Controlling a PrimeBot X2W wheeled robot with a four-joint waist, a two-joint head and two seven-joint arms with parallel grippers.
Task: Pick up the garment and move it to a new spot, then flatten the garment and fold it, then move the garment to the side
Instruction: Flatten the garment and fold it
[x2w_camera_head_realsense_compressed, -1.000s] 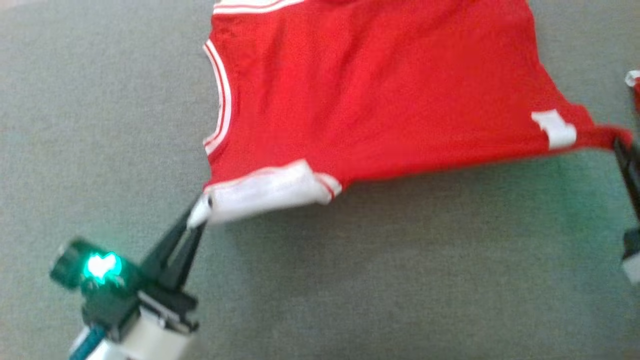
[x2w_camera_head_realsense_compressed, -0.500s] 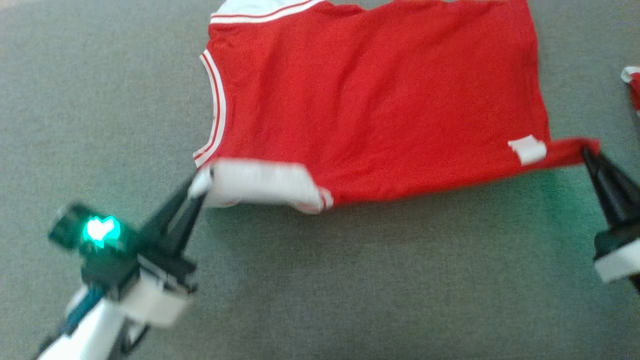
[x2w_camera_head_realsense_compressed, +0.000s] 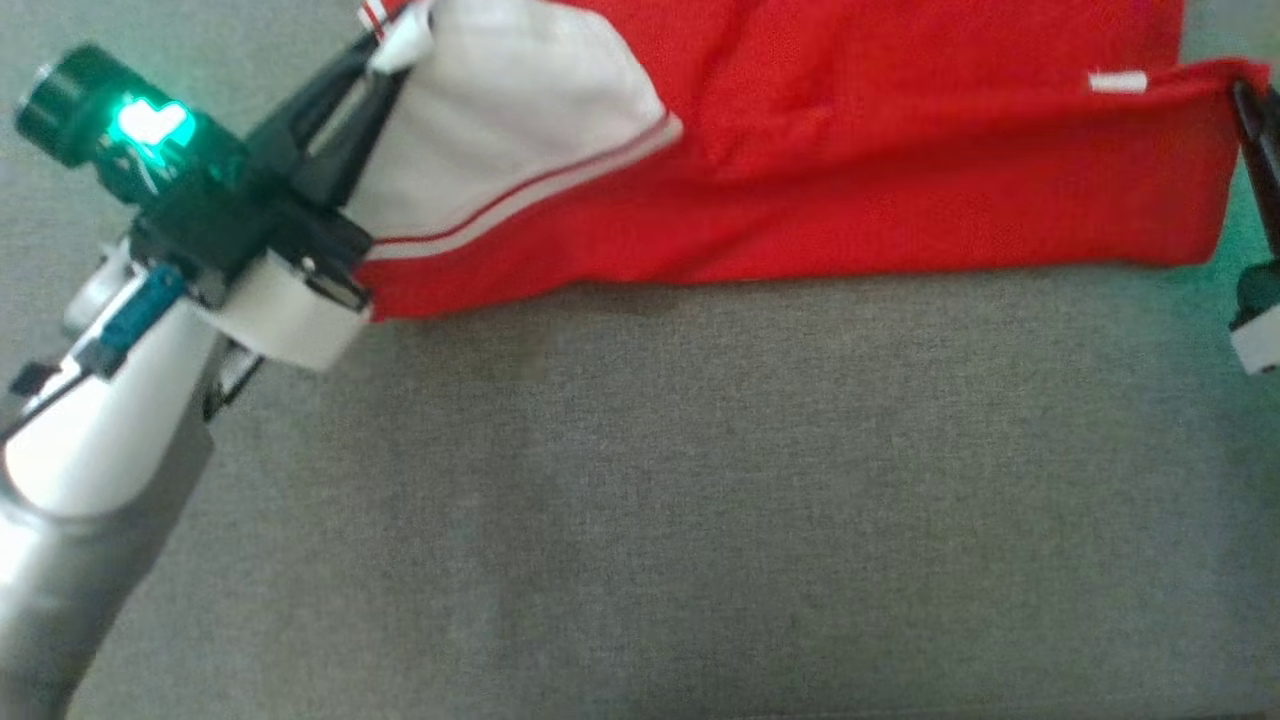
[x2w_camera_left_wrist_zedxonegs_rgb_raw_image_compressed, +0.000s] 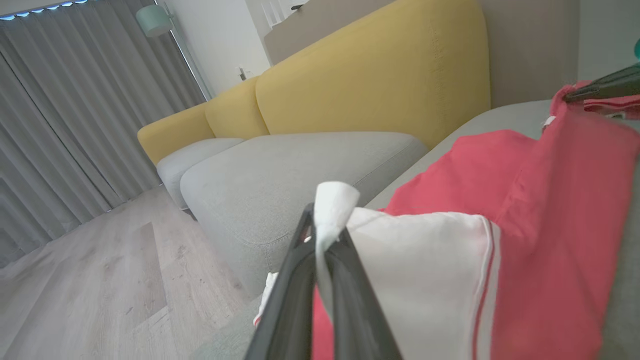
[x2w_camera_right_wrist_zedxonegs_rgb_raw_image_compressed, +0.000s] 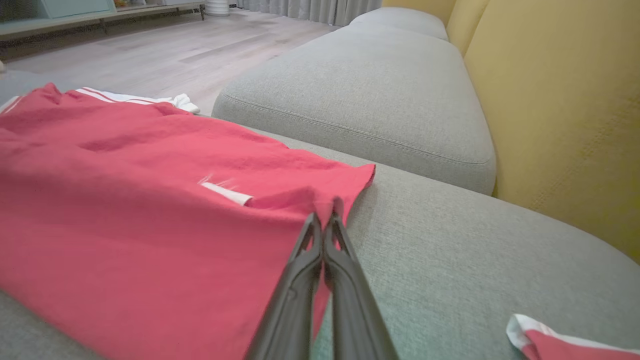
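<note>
1. Nearest you, the grey seat cushion (x2w_camera_head_realsense_compressed: 640, 500) stretches in front of the garment's folded near edge.
2. Your left gripper (x2w_camera_head_realsense_compressed: 388, 50) has its jaws clamped on a white corner of the red garment (x2w_camera_head_realsense_compressed: 850, 200), holding up the white panel (x2w_camera_head_realsense_compressed: 500, 130) with its red stripe.
3. Your right gripper (x2w_camera_right_wrist_zedxonegs_rgb_raw_image_compressed: 325, 220) has its jaws pressed together on the red corner at the other end, near a small white tag (x2w_camera_head_realsense_compressed: 1117, 82).
4. Between the two grippers the held edge is raised and pulled fairly taut. The cloth drops from it to a fold on the cushion, and the rest lies flat beyond.
5. In the right wrist view, a separate scrap of red-and-white cloth (x2w_camera_right_wrist_zedxonegs_rgb_raw_image_compressed: 550, 342) lies well apart on the same cushion.
6. Farther back you have another grey seat (x2w_camera_right_wrist_zedxonegs_rgb_raw_image_compressed: 375, 100), the yellow backrest (x2w_camera_left_wrist_zedxonegs_rgb_raw_image_compressed: 375, 85), the wood floor (x2w_camera_left_wrist_zedxonegs_rgb_raw_image_compressed: 100, 280) and grey curtains (x2w_camera_left_wrist_zedxonegs_rgb_raw_image_compressed: 75, 110).
</note>
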